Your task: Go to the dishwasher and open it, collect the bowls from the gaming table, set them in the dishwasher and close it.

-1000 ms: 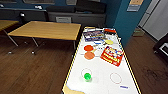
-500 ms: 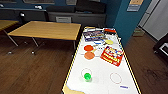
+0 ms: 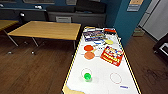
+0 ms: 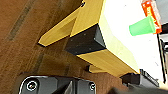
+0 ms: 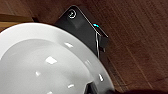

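The gaming table (image 3: 75,65), a glossy white top with a yellow edge, runs away from me in the head view. Two orange bowls (image 3: 88,48) (image 3: 89,55) sit one behind the other near its middle, toward the left edge. A smaller green cup (image 3: 87,77) stands closer to me on the white top. In the left wrist view the table's yellow side and a dark corner block (image 4: 85,41) are close, with the green cup (image 4: 142,26) on the white surface beyond. The dishwasher is out of view.
Colourful board-game boxes (image 3: 112,55) (image 3: 93,35) lie on the table's far half. A yellow-wood table with metal legs (image 3: 46,30) stands to the left on the dark wood floor (image 3: 32,72). A teal wall (image 3: 127,22) rises right. The right wrist view holds a glossy white rounded shell (image 5: 45,65).
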